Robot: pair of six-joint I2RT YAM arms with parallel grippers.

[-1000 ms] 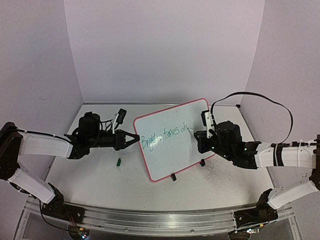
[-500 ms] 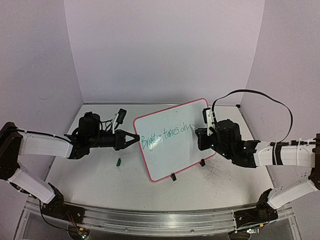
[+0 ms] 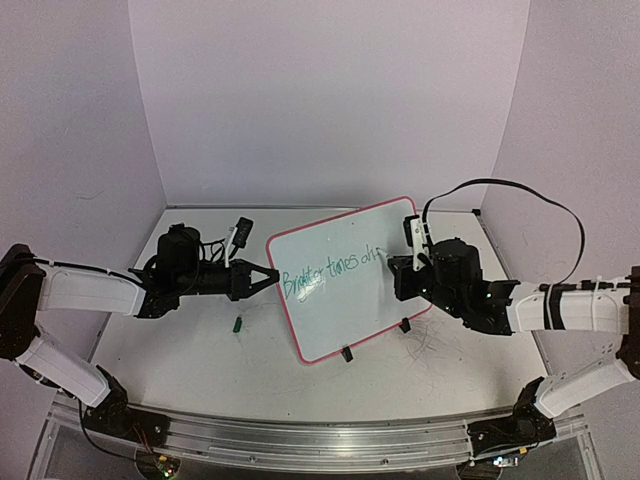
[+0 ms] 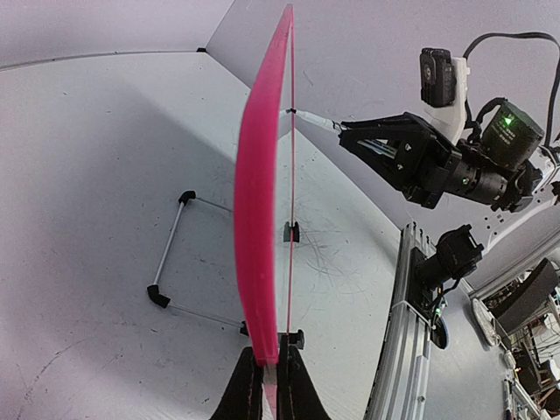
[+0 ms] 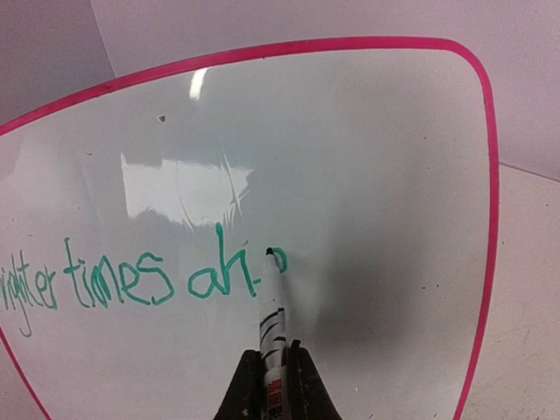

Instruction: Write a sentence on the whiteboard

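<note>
I see the whiteboard point(image 3: 345, 315) standing on its feet point(image 3: 346, 354) mid-table, between the two arms. My left gripper point(image 3: 272, 276) comes in at the board's 9 o'clock edge, jaws clamped on the pink frame point(image 4: 258, 219), which the left wrist view shows edge-on between them. My right gripper point(image 3: 397, 268) sits at the board's 3 o'clock, jaws closed tight on a marker point(image 5: 270, 319). The marker tip touches the white face at the 3 o'clock end of the green sentence point(image 5: 131, 280), which reads "righter times ah" plus a small loop in the right wrist view. A small green piece point(image 3: 237, 323) lies on the table point(image 3: 180, 340) at 7 o'clock of the left gripper.
</note>
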